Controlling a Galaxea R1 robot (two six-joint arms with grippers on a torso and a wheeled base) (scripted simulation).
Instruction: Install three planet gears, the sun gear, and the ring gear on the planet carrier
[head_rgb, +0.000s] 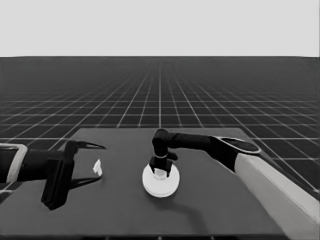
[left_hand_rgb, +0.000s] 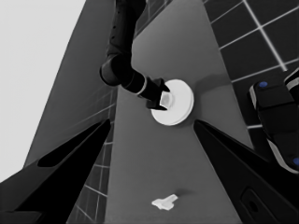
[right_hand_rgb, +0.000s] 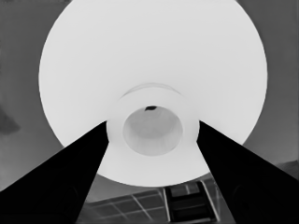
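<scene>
The larger round part (head_rgb: 160, 187) lies at the table's middle, thick and white, with a raised hub around a small hole (right_hand_rgb: 152, 128). My right gripper (head_rgb: 160, 170) points down at it, and its fingers (right_hand_rgb: 84, 163) press against both sides of the hub. The left wrist view shows the same grasp on the larger round part (left_hand_rgb: 182, 109) from afar. No gears and no smaller round part show in any view. My left gripper (head_rgb: 92, 161) waits open over the table's left end, holding nothing.
A thin white piece (head_rgb: 97, 167) lies on the table between the left gripper's fingers, untouched, and the left wrist view shows the thin white piece (left_hand_rgb: 164, 202) as well. Dark machinery with blue lights (left_hand_rgb: 275, 116) stands past the table's edge.
</scene>
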